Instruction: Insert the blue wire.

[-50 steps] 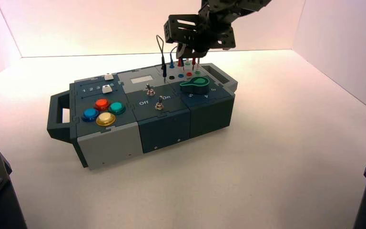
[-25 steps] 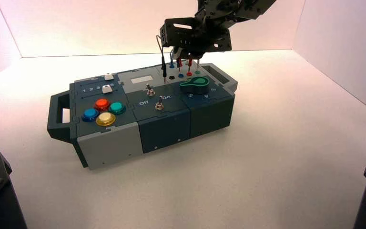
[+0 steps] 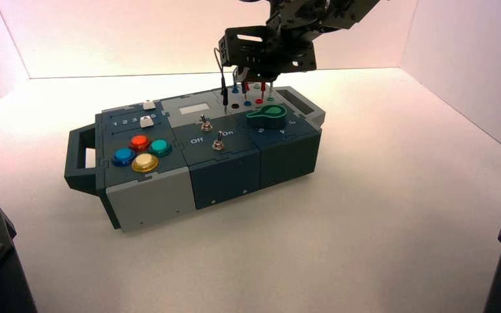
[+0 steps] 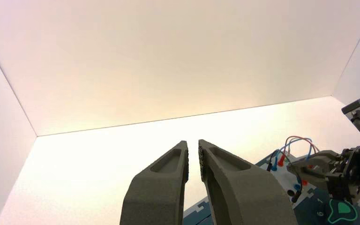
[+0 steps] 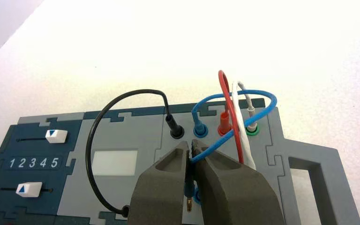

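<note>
Evidently, blue wire (image 5: 235, 133) pinched in right claw (image 5: 191, 144), plug between its tips, loop arching beyond.

Your high view: behind and above, facing down on the box (image 3: 196, 143).
Your wrist views: left farther, right close; both share its sockets (image 4: 296, 186).

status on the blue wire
right gripper shut on blue wire, free plug above front blue socket; left gripper idle, off box; red and white leads close by
</note>
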